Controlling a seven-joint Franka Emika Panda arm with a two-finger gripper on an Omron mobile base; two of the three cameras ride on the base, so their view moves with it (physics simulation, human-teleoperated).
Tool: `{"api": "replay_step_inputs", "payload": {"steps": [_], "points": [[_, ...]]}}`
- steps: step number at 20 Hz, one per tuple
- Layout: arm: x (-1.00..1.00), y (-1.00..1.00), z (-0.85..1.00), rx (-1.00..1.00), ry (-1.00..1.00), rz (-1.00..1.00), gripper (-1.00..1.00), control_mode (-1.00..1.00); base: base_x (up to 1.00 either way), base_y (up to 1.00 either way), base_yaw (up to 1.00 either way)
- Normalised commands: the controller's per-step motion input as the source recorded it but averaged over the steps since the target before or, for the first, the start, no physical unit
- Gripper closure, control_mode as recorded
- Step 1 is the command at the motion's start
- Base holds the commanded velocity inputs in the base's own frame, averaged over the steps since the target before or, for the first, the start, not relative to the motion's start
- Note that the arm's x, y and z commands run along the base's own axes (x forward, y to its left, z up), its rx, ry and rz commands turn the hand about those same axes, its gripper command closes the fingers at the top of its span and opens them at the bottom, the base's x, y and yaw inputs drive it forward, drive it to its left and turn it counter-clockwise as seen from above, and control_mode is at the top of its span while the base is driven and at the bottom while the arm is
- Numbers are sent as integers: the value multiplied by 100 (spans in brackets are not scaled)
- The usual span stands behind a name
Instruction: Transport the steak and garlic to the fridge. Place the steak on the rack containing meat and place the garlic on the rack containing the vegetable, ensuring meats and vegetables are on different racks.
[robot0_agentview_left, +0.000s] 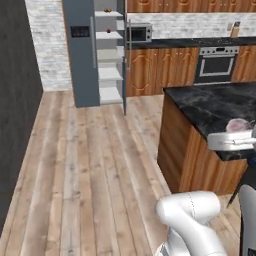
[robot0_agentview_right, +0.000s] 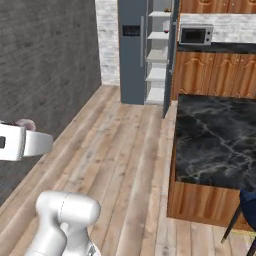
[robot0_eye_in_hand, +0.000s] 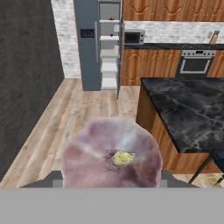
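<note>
Garlic (robot0_eye_in_hand: 111, 155), nearest the hand camera at six o'clock: a pale pink bulb clamped in the gripper (robot0_eye_in_hand: 109, 186), lifted clear, likely for carrying across the wooden floor (robot0_eye_in_hand: 83, 109). Fridge (robot0_eye_in_hand: 94, 43), at eleven o'clock, well apart: door open, white shelves bared to receive it. Fingertips are hidden behind the bulb; shelf contents are too small to identify; the dark island counter (robot0_eye_in_hand: 188, 109) is cut off at three o'clock.

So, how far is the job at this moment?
Done: the garlic is picked up, and the fridge already stands open across the floor. In hand: the gripper is shut on the garlic, carried high, facing the fridge from a distance. Left: drive there and place the garlic on the vegetable rack. The small things on the upper shelves are too small to tell apart. The steak's place I cannot tell.
</note>
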Motion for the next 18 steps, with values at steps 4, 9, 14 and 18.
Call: {"api": "replay_step_inputs", "payload": {"steps": [4, 9, 14, 18], "points": [[0, 0, 0, 0, 0, 0, 100, 100, 89, 100, -10], [0, 0, 0, 0, 0, 0, 100, 100, 100, 85, -13], [0, 0, 0, 0, 0, 0, 100, 100, 100, -42, -4], [0, 0, 0, 0, 0, 0, 100, 100, 100, -27, -3]]}}
